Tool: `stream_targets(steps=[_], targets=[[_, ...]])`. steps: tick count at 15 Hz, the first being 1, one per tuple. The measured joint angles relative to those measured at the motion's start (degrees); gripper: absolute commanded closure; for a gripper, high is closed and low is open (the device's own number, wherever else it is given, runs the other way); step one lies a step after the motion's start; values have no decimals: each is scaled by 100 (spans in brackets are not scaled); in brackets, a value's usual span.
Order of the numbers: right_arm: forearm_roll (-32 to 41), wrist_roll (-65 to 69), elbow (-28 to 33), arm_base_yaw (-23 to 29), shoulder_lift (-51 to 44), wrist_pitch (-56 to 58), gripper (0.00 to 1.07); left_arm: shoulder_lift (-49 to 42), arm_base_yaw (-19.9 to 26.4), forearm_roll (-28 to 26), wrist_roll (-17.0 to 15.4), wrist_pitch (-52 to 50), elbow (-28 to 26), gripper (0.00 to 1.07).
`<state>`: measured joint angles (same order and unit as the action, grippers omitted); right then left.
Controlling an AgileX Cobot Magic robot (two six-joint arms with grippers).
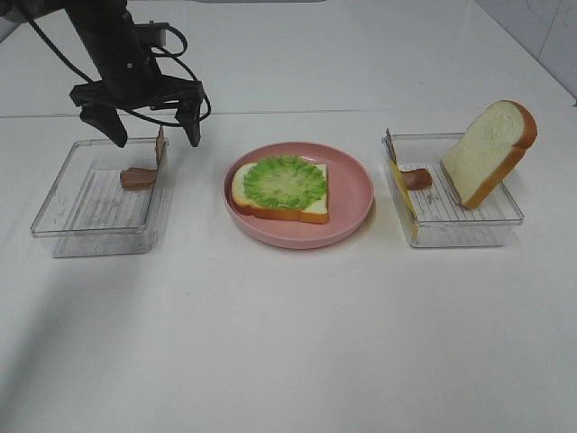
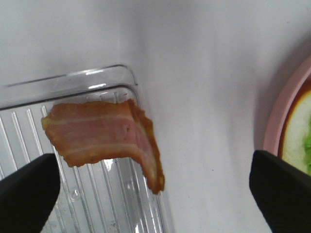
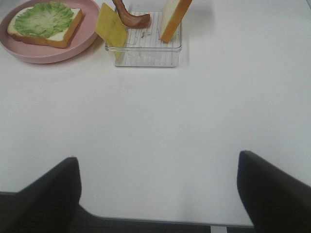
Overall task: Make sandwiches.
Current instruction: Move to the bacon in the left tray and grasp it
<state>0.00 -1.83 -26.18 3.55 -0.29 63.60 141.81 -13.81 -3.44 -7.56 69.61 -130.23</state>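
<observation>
On the pink plate (image 1: 352, 212) lies a bread slice (image 1: 275, 209) topped with green lettuce (image 1: 285, 181). My left gripper (image 1: 156, 138) is open above the right edge of the left clear tray (image 1: 63, 203). A bacon strip (image 1: 141, 174) leans on that tray's right wall, below and between the fingers. In the left wrist view the bacon (image 2: 97, 133) hangs over the tray rim (image 2: 97, 73). The right tray (image 1: 469, 225) holds an upright bread slice (image 1: 487, 149), bacon (image 1: 417, 179) and yellow cheese (image 1: 403, 194). My right gripper (image 3: 156, 160) is open over bare table.
The white table (image 1: 288, 343) spreads wide in front of the trays and plate. In the right wrist view the plate (image 3: 48, 54) and the right tray (image 3: 146, 56) lie far ahead of the gripper. The plate's edge (image 2: 284, 111) shows in the left wrist view.
</observation>
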Motion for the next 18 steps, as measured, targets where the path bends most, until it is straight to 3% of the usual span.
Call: stream_targets(steps=[3, 6, 9, 11, 13, 18], targets=[[0, 0, 0, 0, 0, 0, 22, 80, 0, 0, -23, 0, 0, 16], [0, 0, 0, 0, 0, 0, 22, 80, 0, 0, -23, 0, 0, 38], [0, 0, 0, 0, 0, 0, 22, 80, 0, 0, -23, 0, 0, 46], [0, 0, 0, 0, 0, 0, 22, 80, 0, 0, -23, 0, 0, 59], [0, 0, 0, 0, 0, 0, 22, 80, 0, 0, -23, 0, 0, 65], [0, 0, 0, 0, 0, 0, 22, 80, 0, 0, -23, -63, 0, 67]])
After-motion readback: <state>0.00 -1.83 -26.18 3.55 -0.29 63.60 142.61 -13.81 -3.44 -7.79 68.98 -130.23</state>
